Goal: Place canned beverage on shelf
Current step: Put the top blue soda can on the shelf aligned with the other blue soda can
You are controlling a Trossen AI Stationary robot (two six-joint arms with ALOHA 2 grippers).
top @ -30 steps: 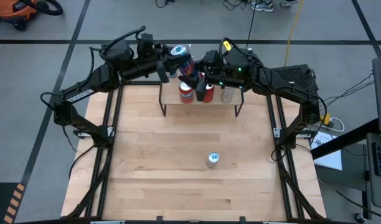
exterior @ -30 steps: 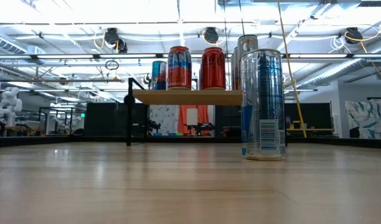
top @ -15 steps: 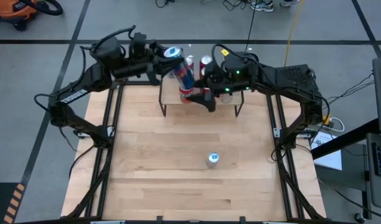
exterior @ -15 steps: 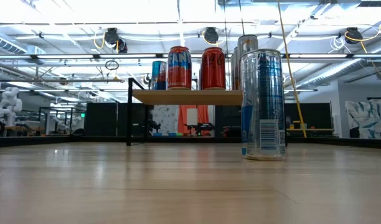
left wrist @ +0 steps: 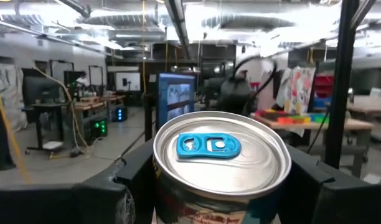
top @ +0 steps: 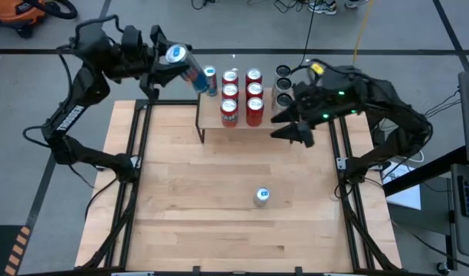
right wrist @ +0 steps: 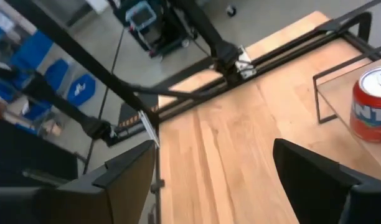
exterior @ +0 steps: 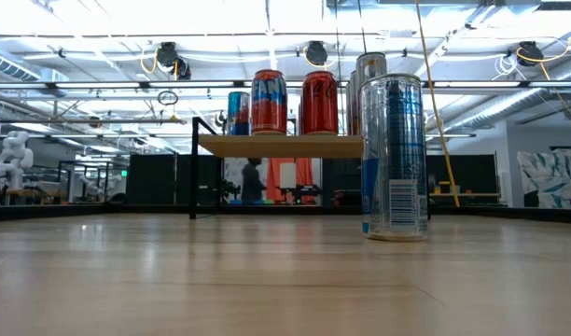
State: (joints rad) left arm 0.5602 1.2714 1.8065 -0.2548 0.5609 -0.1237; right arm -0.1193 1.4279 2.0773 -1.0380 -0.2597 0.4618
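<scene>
At the far left corner of the table point(top: 181, 222), seen from above, the left gripper point(top: 167, 63) hung raised and apart from the shelf, its two fingers pinching a tall blue can point(top: 187, 66) that lay tilted, top end toward the arm and base toward the shelf. The left wrist view showed this can point(left wrist: 221, 160) close up, its silver lid and blue tab between the dark fingers point(left wrist: 330, 193), which pressed on both its sides. Just right of it stood the shelf point(top: 211, 116), a low wooden top on thin black legs at the table's far edge. On it stood a blue can point(top: 209, 76) near the back left, then two columns of red cans point(top: 229, 113) three deep, and three dark-topped cans point(top: 283, 75) at the right end. From table height the shelf point(exterior: 278, 146) carried the red cans point(exterior: 268, 101) in a row above the tabletop. Farther right, the right gripper point(top: 288, 126) hovered just beside the shelf's right end, its fingers spread wide and holding nothing; its wrist view showed bare wood between the parted fingers point(right wrist: 315, 180) and one red can point(right wrist: 372, 103) at the shelf's corner. Nearer the front of the table, well apart from both arms, a lone silver-and-blue can point(top: 261, 197) stood upright, looming large in the low view point(exterior: 394, 157).
</scene>
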